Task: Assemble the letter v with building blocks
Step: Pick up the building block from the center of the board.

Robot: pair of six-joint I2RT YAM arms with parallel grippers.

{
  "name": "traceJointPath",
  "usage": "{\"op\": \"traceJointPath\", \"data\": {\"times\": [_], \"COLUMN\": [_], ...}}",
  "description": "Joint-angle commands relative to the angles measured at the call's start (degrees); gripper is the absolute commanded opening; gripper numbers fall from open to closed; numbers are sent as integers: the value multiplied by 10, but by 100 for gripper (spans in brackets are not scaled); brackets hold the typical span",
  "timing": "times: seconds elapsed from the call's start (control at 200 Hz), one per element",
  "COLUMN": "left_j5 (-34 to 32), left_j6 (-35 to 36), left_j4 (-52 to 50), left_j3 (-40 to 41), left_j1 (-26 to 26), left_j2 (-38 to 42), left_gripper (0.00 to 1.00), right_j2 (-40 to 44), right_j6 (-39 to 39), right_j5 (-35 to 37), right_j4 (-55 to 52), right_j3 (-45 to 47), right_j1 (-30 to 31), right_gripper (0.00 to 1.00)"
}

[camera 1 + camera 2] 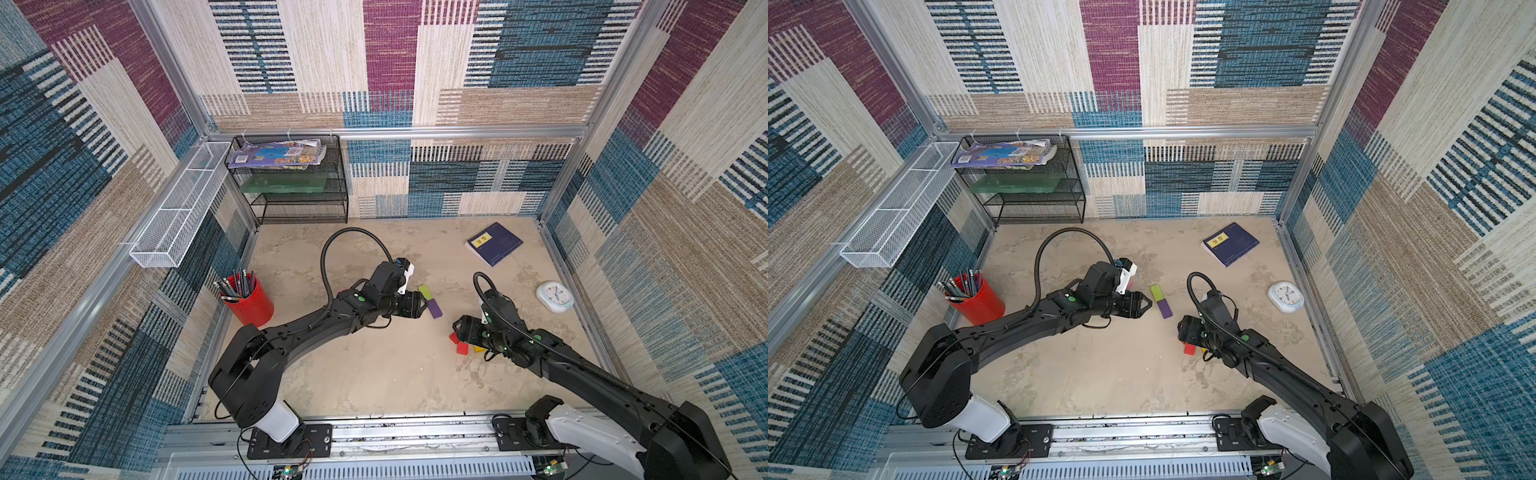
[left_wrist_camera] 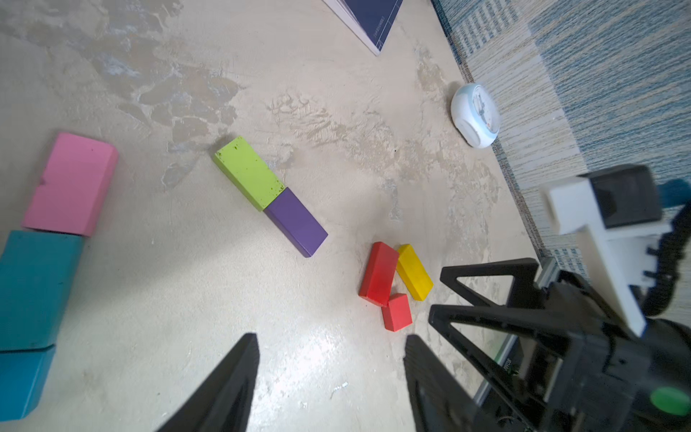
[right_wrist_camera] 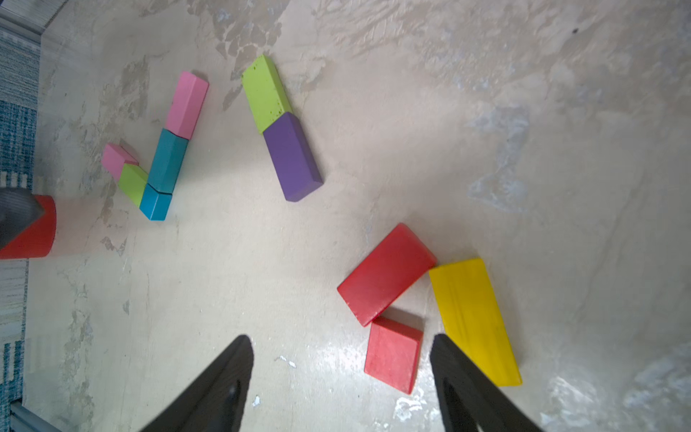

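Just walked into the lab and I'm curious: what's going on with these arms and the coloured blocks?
The robot is assembling the letter v, which lies on the table as five pink, teal and lime pieces. The left gripper and right gripper are both open, holding nothing. A lime block and a purple block lie end to end apart from it. A long red block, a square red block and a yellow block sit by the right gripper.

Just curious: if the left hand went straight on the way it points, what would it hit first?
Probably the purple block, lying just ahead of the left hand, though how high the hand hangs is unclear.
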State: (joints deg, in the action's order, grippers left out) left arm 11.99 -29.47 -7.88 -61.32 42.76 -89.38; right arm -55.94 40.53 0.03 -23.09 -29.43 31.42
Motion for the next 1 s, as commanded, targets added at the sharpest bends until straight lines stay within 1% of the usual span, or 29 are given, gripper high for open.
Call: {"op": "traceJointPath", "data": {"times": [0.0,0.12,0.185,0.335,0.421,0.551,0.641,0.751,0.996], "left_j5": [-19,-22,-22,-17,-15,-17,-24,-33,-34], "left_j6": [7,-12,-14,8,14,25,28,31,27], "left_j4": [5,65,89,92,85,85,85,95,118], "left_j3": [17,67,81,70,64,75,87,110,153], "left_j1": [1,4,6,17,19,23,23,23,24], "left_j2": [15,28,25,-6,-16,-12,0,18,35], "left_gripper": [67,68,68,65,63,62,62,62,62], "right_j2": [8,2,-3,-21,-51,-105,-137,-157,-169], "right_j6": [10,19,28,60,88,135,158,182,180], "right_j5": [10,25,39,67,96,135,155,175,183], "right_j4": [-5,-18,-25,-12,-20,-33,-47,-70,-93], "right_j3": [13,16,14,13,-2,-22,-37,-56,-72], "right_j1": [6,23,34,71,103,151,167,181,184], "right_gripper": [78,78,78,75,73,71,71,69,65]}}
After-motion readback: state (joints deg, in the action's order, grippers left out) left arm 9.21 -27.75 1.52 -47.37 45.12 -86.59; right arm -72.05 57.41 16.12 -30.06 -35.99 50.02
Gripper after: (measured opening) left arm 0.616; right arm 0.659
